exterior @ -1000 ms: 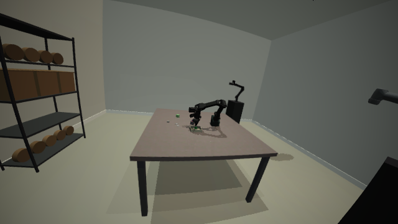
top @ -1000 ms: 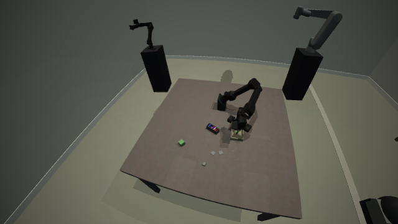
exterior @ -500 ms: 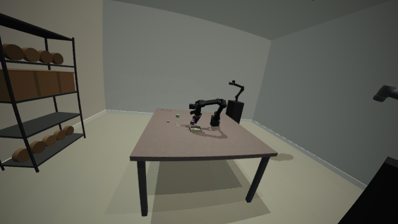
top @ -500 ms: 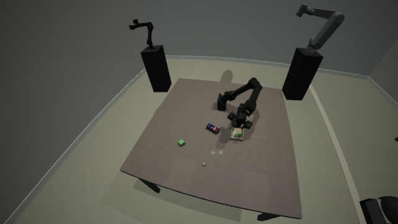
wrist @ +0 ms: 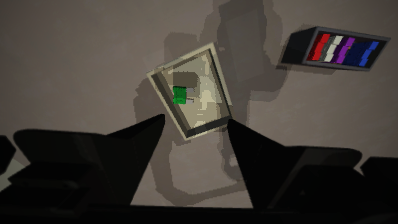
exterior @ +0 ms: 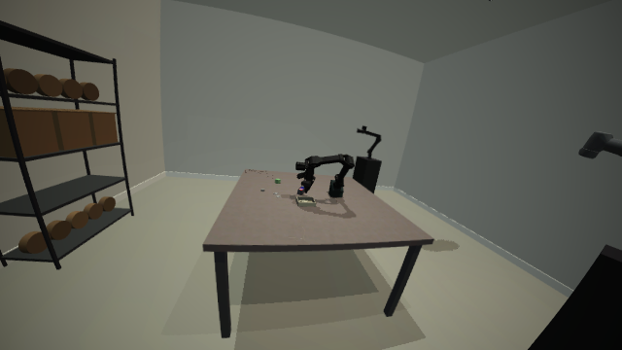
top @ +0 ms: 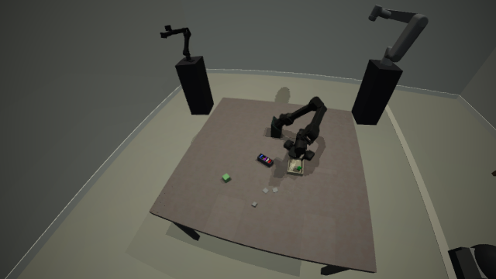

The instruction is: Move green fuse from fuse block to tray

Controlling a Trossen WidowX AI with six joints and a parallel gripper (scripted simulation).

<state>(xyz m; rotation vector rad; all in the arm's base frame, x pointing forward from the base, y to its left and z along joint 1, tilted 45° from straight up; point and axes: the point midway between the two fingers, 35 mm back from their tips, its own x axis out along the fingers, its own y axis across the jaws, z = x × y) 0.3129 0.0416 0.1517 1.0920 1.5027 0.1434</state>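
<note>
The green fuse [top: 299, 168] [wrist: 180, 95] lies on its side inside the tray [top: 295, 173] [exterior: 307, 204] [wrist: 212, 107], near one wall, its metal prongs showing in the wrist view. My gripper [top: 298, 156] [exterior: 306, 190] [wrist: 196, 120] is open and empty above the tray, with its fingers wide apart. The fuse block [top: 265, 160] [exterior: 300, 192] [wrist: 300, 49] stands beside the tray, apart from the gripper. It holds red [wrist: 320, 47], white [wrist: 332, 48], purple [wrist: 345, 50] and blue [wrist: 369, 53] fuses, with a dark gap between purple and blue.
A light green block [top: 226, 177] [exterior: 278, 181] lies on the table, beyond the fuse block from the tray. Small pale pieces [top: 265, 191] [top: 275, 190] [top: 254, 204] lie nearer the front edge in the top view. Other arms on pedestals stand off the table.
</note>
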